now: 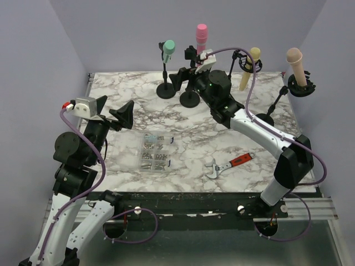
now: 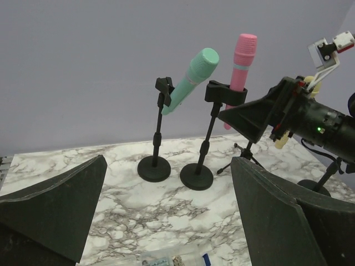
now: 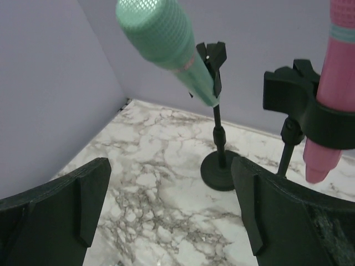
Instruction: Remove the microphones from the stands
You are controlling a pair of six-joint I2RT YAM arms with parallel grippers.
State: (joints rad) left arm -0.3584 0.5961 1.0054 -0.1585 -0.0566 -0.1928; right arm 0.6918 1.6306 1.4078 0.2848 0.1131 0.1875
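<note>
Right gripper (image 3: 171, 166) holds its flat, wedge-shaped black fingers wide apart and empty, facing the green microphone (image 3: 166, 44). The microphone's mesh-textured rounded head tilts from a black clip on a slim, round-based stand (image 3: 220, 169) at the marble table's (image 1: 183, 177) 11 o'clock. At its 3 o'clock, a smooth pink microphone (image 3: 333, 83) stands upright in a second clip. Left gripper (image 1: 113, 110) is also spread, at 9 o'clock. At 8 o'clock lies a clear compartmented plastic box (image 1: 155, 152) of small metal hardware, and at 5 a red-handled wrench (image 1: 230, 165).
</note>
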